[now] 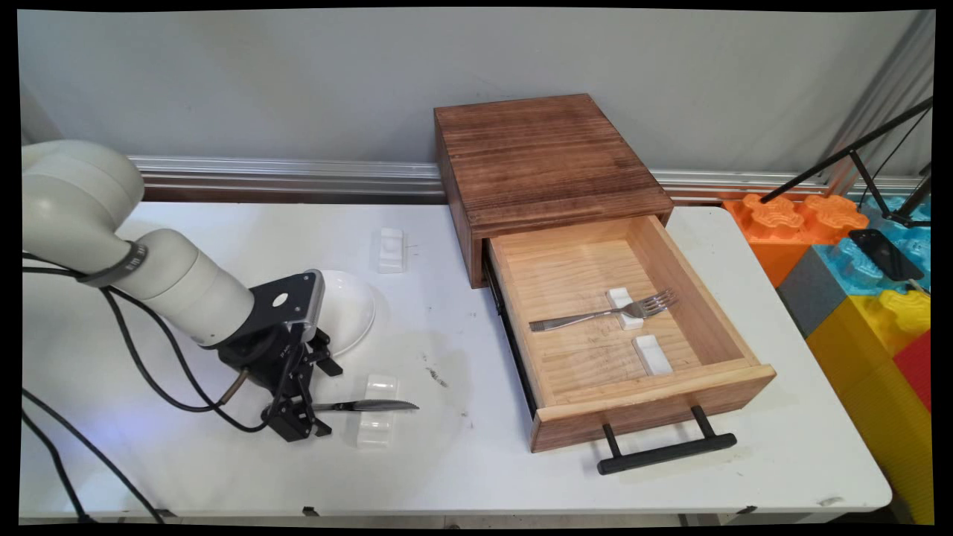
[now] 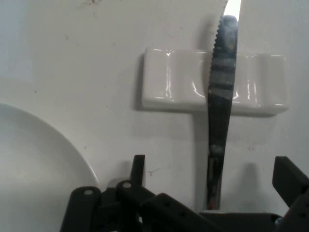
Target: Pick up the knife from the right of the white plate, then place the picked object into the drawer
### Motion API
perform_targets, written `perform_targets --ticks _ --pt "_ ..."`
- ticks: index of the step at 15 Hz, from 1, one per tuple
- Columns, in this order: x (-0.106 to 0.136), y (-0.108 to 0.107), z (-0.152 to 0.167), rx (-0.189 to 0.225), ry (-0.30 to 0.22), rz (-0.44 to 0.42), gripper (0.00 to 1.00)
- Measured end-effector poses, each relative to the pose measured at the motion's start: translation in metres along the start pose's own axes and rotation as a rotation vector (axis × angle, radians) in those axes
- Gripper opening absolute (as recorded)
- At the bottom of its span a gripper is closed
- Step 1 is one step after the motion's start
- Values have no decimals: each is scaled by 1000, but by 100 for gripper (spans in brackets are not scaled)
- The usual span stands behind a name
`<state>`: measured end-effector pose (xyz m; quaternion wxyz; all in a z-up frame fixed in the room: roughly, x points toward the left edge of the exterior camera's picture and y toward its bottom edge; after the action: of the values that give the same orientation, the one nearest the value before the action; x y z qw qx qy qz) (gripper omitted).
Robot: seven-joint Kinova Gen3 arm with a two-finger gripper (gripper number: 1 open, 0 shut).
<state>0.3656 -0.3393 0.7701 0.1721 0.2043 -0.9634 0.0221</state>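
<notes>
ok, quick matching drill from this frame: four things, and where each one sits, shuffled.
Things:
1. fork
2. knife
3. plate
4. empty white rest

Places:
A. on the table beside the gripper
B. in the open drawer, across a rest
C. far side of the table, alone
D. across a rest on the table, handle at the gripper

Pairs: 1-B, 2-D, 3-A, 4-C

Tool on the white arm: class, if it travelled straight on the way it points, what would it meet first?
Probably the white table: the tool points down at it, straddling the silver serrated knife's handle; the blade lies across a white ceramic rest.
</notes>
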Motion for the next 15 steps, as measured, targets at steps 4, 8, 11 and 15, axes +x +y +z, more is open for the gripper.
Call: perform_targets --ticks 4,8,11,15 --pt "1 -1 3 0 0 -9 100" --pt "2 -3 5 -3 2 -6 0" --pt "2 -4 6 -6 -2 0 0" --pt "3 -6 5 -8 -1 4 0"
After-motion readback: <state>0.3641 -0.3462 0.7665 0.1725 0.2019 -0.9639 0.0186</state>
